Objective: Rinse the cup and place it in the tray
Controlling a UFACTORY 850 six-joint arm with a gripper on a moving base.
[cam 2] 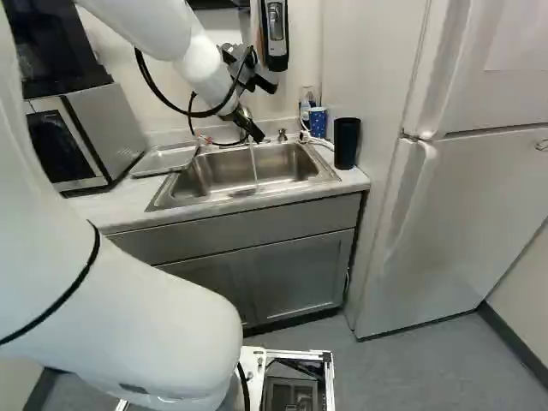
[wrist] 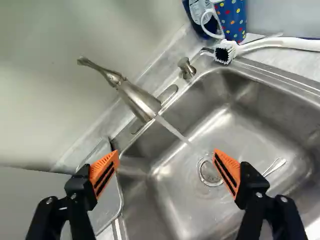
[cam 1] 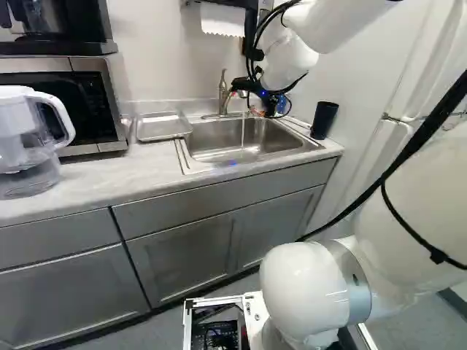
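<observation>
The fingers (cam 2: pixel 257 134) are spread wide open over the sink (wrist: pixel 230 125), with the running faucet (wrist: pixel 136 100) ahead.

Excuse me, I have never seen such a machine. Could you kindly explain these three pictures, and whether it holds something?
This is one white robot arm. Two pictures look past it from behind, left and right; the third looks along its gripper, which is open and holds nothing. Below is a sink, with water running from the tap. A metal tray lies on one side of the sink; on the other stand a black cup and a dotted blue cup.
</observation>
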